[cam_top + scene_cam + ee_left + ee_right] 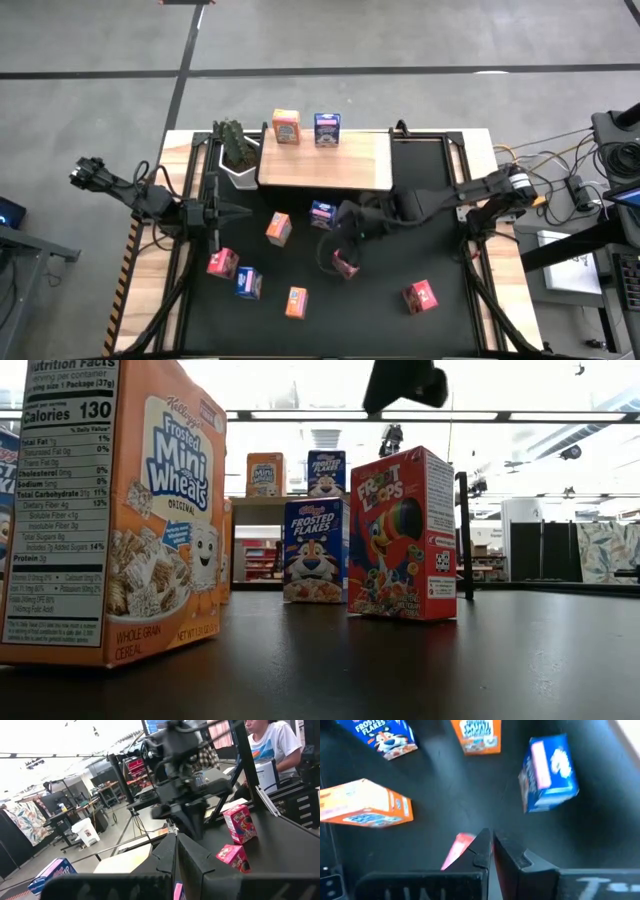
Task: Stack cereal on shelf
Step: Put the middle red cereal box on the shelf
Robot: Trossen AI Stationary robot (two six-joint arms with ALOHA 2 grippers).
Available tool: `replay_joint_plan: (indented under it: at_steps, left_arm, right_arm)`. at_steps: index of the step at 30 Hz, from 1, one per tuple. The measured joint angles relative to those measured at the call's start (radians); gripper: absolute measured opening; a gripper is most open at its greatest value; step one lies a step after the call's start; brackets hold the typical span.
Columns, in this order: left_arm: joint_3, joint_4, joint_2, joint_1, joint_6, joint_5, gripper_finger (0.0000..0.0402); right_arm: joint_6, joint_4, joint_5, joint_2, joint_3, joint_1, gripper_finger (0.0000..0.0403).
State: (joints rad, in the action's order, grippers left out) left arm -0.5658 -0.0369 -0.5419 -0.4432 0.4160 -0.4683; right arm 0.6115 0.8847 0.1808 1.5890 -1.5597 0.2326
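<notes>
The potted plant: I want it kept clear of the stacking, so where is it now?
In the high view the potted plant sits at the shelf's left end, left of the orange box standing on the shelf's far edge.

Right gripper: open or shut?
Shut. In the right wrist view the right gripper has its fingers pressed together, with a pink-red box beside them.

A black mat (pixel 440 250) covers the table, with bare pale wood showing along its left edge (pixel 150 290). At the mat's far side stands the wooden shelf (pixel 325 165), carrying an orange box (pixel 286 127) and a blue box (pixel 327 129) upright along its back edge; a potted plant (pixel 236 147) sits just beside its left end. Scattered on the mat lie two orange boxes (pixel 279 229) (pixel 296 302), two blue (pixel 322 213) (pixel 248 283) and three pink-red (pixel 222 263) (pixel 345 264) (pixel 421 296).
</notes>
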Motion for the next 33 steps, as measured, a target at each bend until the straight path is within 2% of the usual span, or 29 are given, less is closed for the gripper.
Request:
replay_joint_plan:
  at_steps: [10, 14, 17, 21, 27, 33]
  left_arm:
    - [-0.004, -0.006, 0.0, 0.0, -0.001, 0.0, 0.0]
    - [-0.004, -0.015, 0.0, 0.0, 0.001, 0.0, 0.0]
    - [-0.004, -0.015, 0.0, 0.0, 0.004, 0.0, 0.0]
    - [-0.004, -0.016, 0.0, 0.0, 0.013, 0.0, 0.0]
    - [-0.004, -0.015, 0.0, 0.0, 0.017, 0.0, 0.0]
    - [-0.004, -0.015, 0.0, 0.0, 0.017, 0.0, 0.0]
  right_arm:
    - [0.259, 0.001, 0.057, 0.001, 0.091, 0.144, 0.0009]
    - [0.314, -0.003, 0.104, 0.001, 0.102, 0.174, 0.0012]
    - [0.314, -0.007, 0.133, 0.001, 0.103, 0.193, 0.0028]
    - [0.263, -0.012, 0.186, 0.001, 0.103, 0.223, 0.0074]
    - [0.264, -0.057, 0.326, 0.001, 0.131, 0.269, 0.0176]
    - [0.287, -0.126, 0.344, 0.001, 0.213, 0.296, 0.0265]
